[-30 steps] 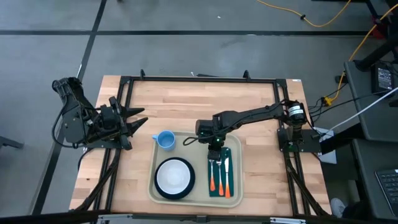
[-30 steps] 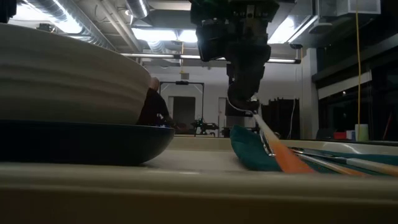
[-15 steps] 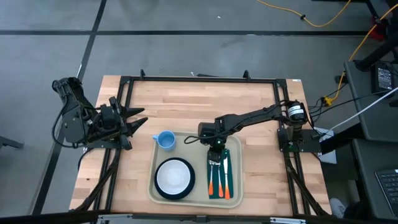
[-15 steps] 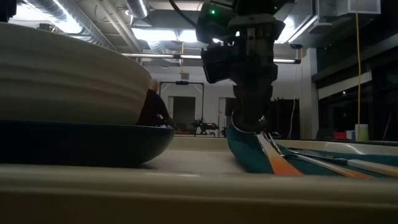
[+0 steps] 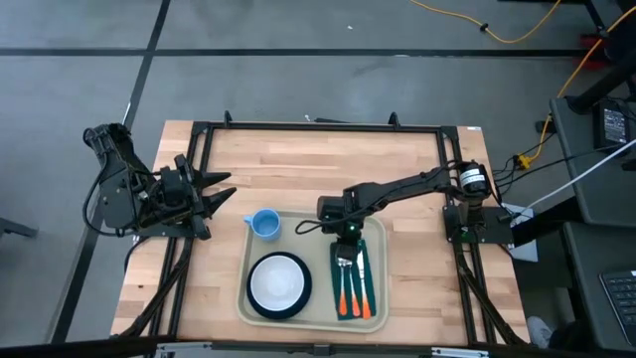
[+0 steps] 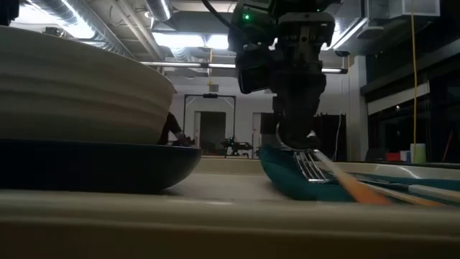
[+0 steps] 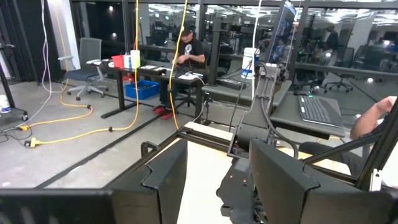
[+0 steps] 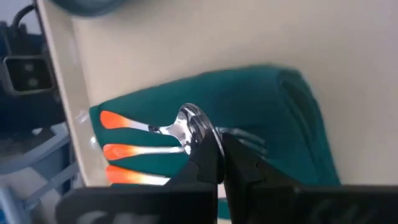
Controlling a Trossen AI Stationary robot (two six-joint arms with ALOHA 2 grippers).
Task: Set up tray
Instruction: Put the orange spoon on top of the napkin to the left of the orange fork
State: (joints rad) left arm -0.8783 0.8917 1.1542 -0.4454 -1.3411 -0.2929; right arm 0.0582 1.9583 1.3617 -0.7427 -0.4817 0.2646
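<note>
The beige tray lies at the table's near middle. On it are a blue cup, a white bowl on a dark plate and a dark green napkin. Orange-handled cutlery lies on the napkin. My right gripper points down over the napkin's far end, shut on a spoon beside a fork. My left gripper waits open beyond the tray's left side. My right gripper comes from above, pointing down, and its two fingers close on the spoon at its bowl. The fingers hide the exact place of contact. The fork lies almost flat on the napkin, its orange handle toward the table's near edge.
The bowl on its plate fills the tray's left half, close to the napkin. The cup stands at the tray's far left corner. Bare wooden table lies beyond the tray. A person sits in the room behind.
My right gripper has gone down and a little toward the table's near edge with the spoon. The spoon, which slanted with its head end raised, has come down toward the napkin.
</note>
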